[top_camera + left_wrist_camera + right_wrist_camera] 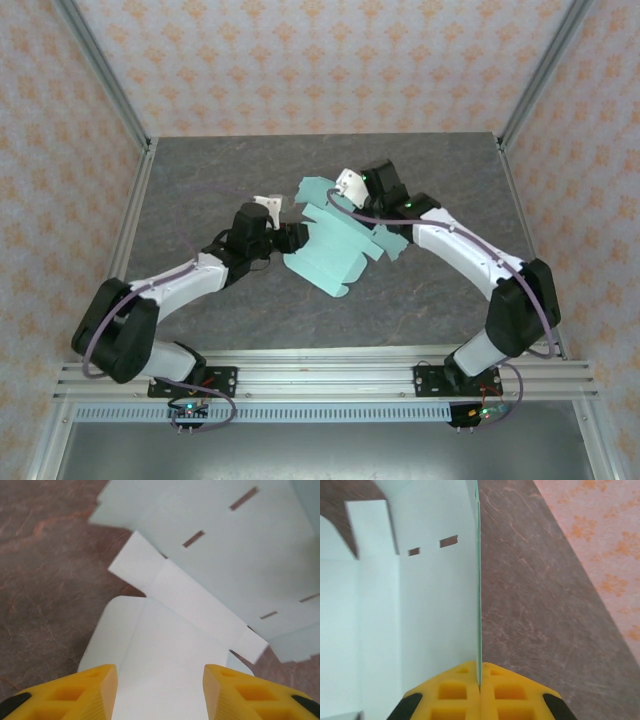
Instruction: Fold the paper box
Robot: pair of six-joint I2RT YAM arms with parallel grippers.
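Table [200, 170]: grey stone-look top. Box [335, 250] sat mid-table betw the two arms. It was mostly a flat die-cut sheet, not boxed yet. One wall [440, 620] on its far-right side stood up on edge; the rest lay flat, incl the rounded flap [150, 650] on the L side.

Step in hand, my read: R holds a side wall upright, L lines up on the near flap. Early in the job, most folds not done.

To do it well:
- Hinge the wall on its scored crease and don't drag the whole sheet.
- Card looked thin, so load along the panel, not across it, or it'll prob buckle.
- Get L to pin or pinch near the crease first, else the sheet likely slides on the smooth top.
- Tabs prob go into the slots [194, 538], so keep panels square.

R gripper [480, 677]: R fingers [455, 690] were pressed together on the wall's edge, card sandwiched betw the pads, no gap seen.

L gripper [160, 680]: L fingers [95, 685] were part open, gripping nothing. The flap lay betw and below them; couldn't tell if they touched it.
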